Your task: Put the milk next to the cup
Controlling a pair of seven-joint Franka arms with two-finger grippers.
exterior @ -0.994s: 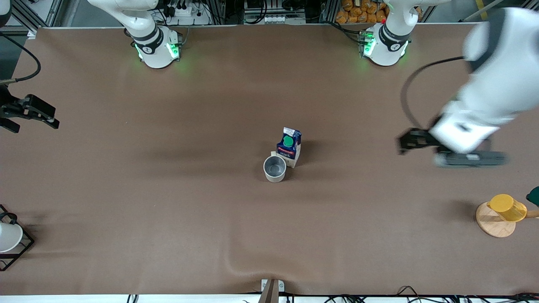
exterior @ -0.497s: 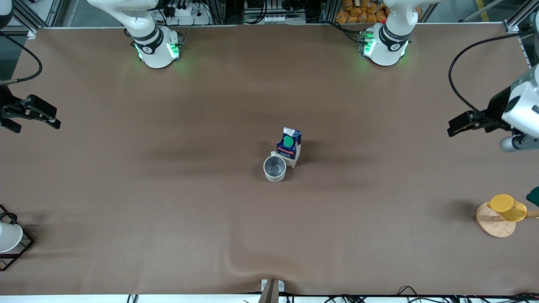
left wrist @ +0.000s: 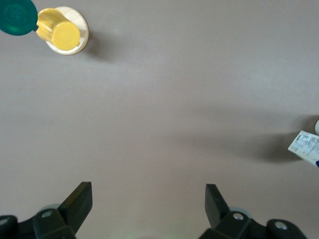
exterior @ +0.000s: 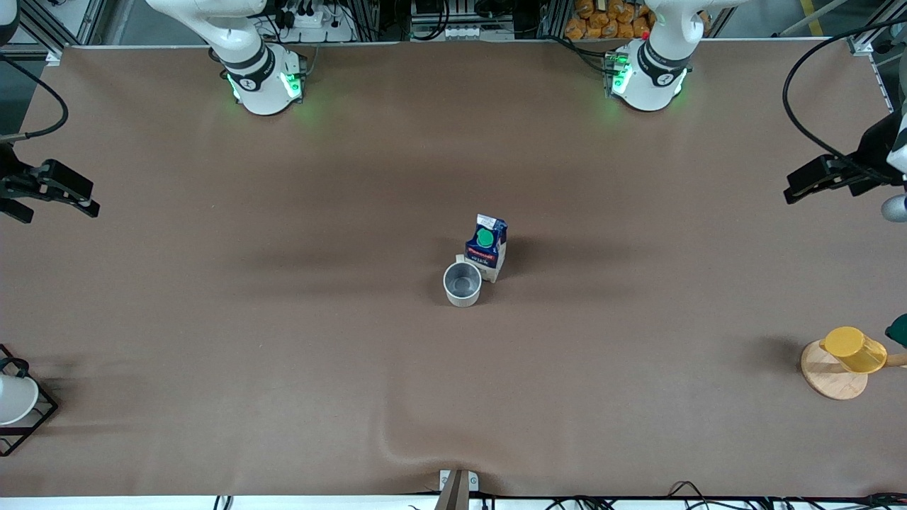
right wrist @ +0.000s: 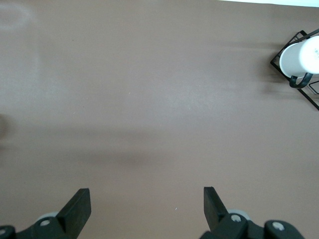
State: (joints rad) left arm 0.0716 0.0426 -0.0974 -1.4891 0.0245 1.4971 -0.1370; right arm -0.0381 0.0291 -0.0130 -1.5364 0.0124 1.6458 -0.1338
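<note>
The milk (exterior: 487, 246), a dark-blue and white carton with a green cap, stands upright mid-table, and one corner of it shows at the edge of the left wrist view (left wrist: 307, 146). The beige cup (exterior: 463, 283) with a grey inside stands right beside it, nearer to the front camera. My left gripper (exterior: 795, 193) is open and empty over the left arm's end of the table; its open jaws show in the left wrist view (left wrist: 148, 195). My right gripper (exterior: 83, 197) is open and empty, waiting over the right arm's end (right wrist: 147, 198).
A yellow cup (exterior: 855, 348) lies on a round wooden stand (exterior: 830, 374) at the left arm's end, near the front; it also shows in the left wrist view (left wrist: 59, 31) beside a green round object (left wrist: 15, 16). A white cup (exterior: 14, 398) in a black wire rack sits at the right arm's end (right wrist: 300, 56).
My left arm has swung away from the table's middle toward its own end and up. The milk, the cup and the right arm have not moved.
</note>
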